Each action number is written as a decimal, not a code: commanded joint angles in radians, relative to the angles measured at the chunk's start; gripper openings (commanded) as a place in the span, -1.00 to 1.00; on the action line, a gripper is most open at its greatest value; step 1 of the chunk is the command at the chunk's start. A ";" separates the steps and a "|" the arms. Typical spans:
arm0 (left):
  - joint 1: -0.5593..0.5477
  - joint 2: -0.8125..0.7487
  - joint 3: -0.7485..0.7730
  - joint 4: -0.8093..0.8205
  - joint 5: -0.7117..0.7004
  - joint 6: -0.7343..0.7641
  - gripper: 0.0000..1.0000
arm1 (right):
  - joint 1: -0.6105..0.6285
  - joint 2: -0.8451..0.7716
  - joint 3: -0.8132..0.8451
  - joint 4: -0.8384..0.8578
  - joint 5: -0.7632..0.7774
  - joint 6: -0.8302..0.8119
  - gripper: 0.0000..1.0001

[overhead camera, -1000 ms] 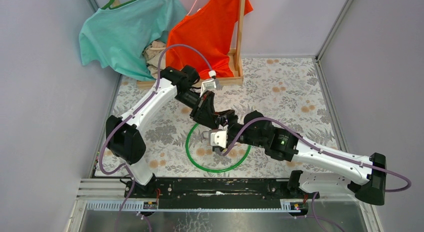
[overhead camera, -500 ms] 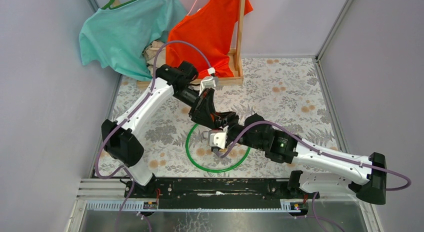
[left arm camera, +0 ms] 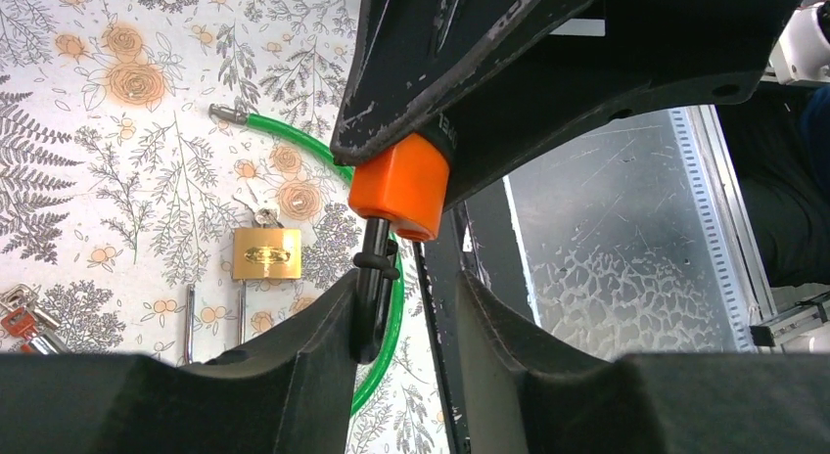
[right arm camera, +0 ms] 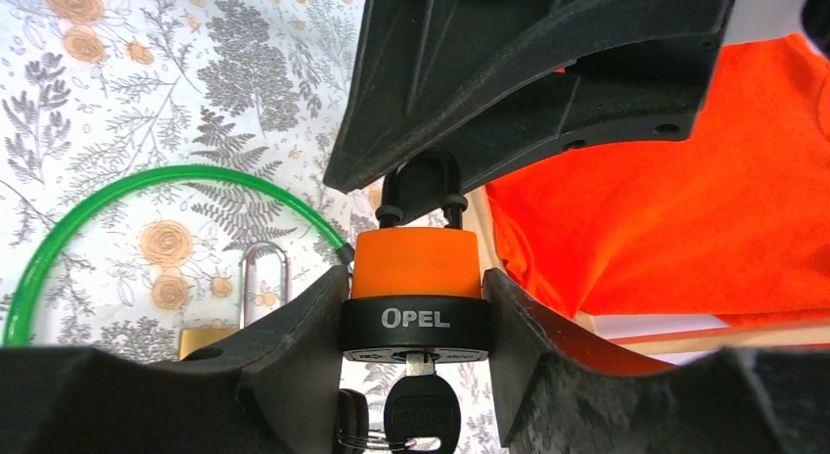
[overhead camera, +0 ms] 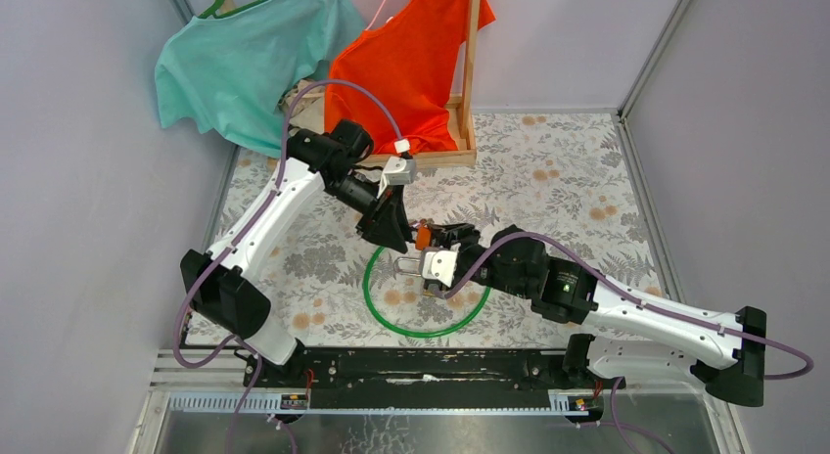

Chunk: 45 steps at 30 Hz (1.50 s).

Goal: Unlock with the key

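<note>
Found the orange-bodied padlock with black base marked OPEL (right arm camera: 416, 263) lifted off the floral-covered desk (overhead camera: 548, 170), over the far part of the green cable loop (right arm camera: 127, 181). Saw it clamped at the black base between both fingers of the right tool (right arm camera: 415, 322). Noted the small black-headed key (right arm camera: 421, 415) seated in the keyway on the bottom face, head hanging toward the right wrist, touched by neither tool. Traced the lock's long axis from keyway to black shackle (left arm camera: 372, 278), roughly along the line joining the two tools, shackle end toward the left tool (left arm camera: 406, 307). Saw that tool's jaws part-way apart round the shackle, one finger against it, a gap at the other; judged that no firm pinch. Judged the key nearer the right arm, yet beyond reach of its occupied fingers and on the far side of the lock body from the left. Recorded left arm reaching far out, elbow bent, wrist angled back and down; right arm stretched low across the desk from its base. Noted a brass padlock (left arm camera: 266, 253) lying on the desk below.
</note>
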<state>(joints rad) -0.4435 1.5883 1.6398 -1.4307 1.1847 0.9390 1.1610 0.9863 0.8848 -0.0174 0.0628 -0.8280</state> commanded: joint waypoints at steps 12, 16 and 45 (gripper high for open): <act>0.003 0.012 -0.023 0.018 -0.145 0.149 -0.59 | -0.005 0.016 0.089 0.081 0.023 0.434 -1.00; 0.003 -0.036 -0.083 0.117 -0.319 0.132 -0.68 | -0.040 0.062 0.147 -0.006 0.094 0.582 -1.00; -0.029 -0.184 -0.401 0.907 -1.119 -0.366 1.00 | -0.524 0.227 -0.042 -0.010 0.053 1.145 -1.00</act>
<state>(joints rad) -0.4908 1.4532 1.2736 -0.6266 0.1497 0.6247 0.6384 1.1870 0.8623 -0.0795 -0.0875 0.3759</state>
